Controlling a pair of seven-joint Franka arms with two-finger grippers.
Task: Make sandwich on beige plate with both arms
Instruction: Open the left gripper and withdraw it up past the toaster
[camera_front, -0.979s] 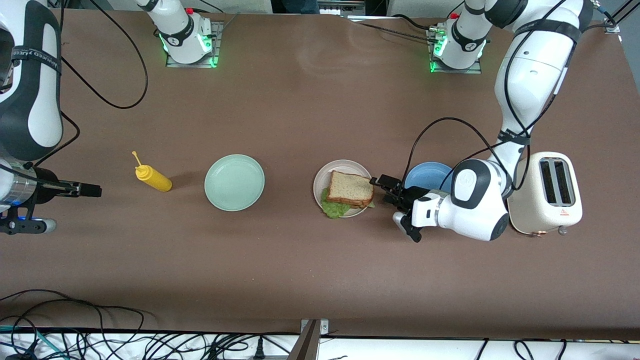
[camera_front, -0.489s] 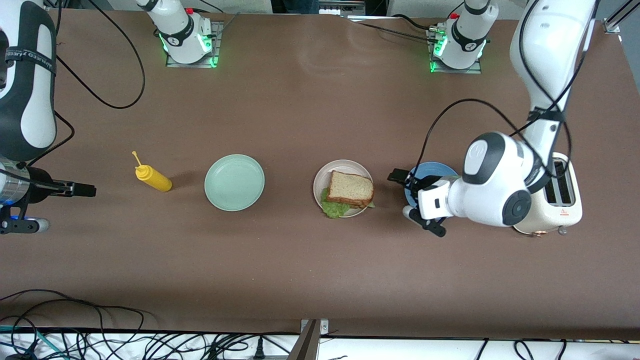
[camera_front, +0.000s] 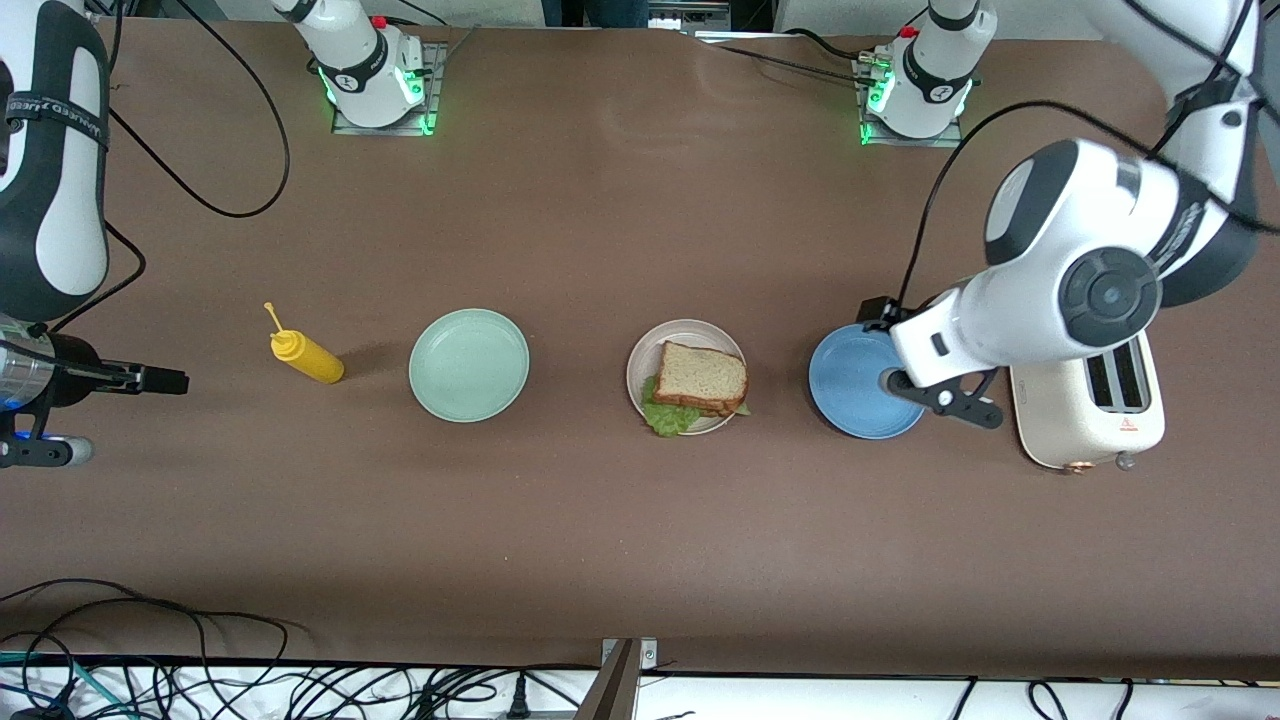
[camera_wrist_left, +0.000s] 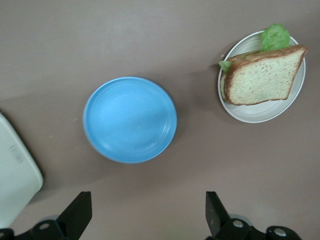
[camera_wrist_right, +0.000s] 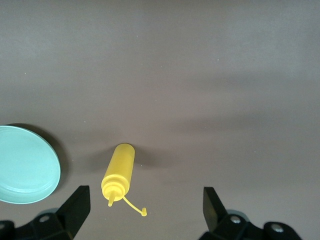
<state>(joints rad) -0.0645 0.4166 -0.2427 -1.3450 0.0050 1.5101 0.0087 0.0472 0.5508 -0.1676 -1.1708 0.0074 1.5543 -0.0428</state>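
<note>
The sandwich lies on the beige plate at mid-table: a brown bread slice on top, green lettuce sticking out at the edge nearer the front camera. The left wrist view shows the same sandwich and beige plate. My left gripper hangs open and empty, high over the rim of the blue plate; its dark fingers stand wide apart. My right gripper is open and empty at the right arm's end of the table, beside the yellow bottle.
A mint-green plate sits between the yellow squeeze bottle and the beige plate. The blue plate holds nothing. A cream toaster stands at the left arm's end, partly under the left arm.
The left arm has pulled away from the sandwich toward its end of the table and risen, uncovering the blue plate. The right gripper has drifted slightly toward its table end.
</note>
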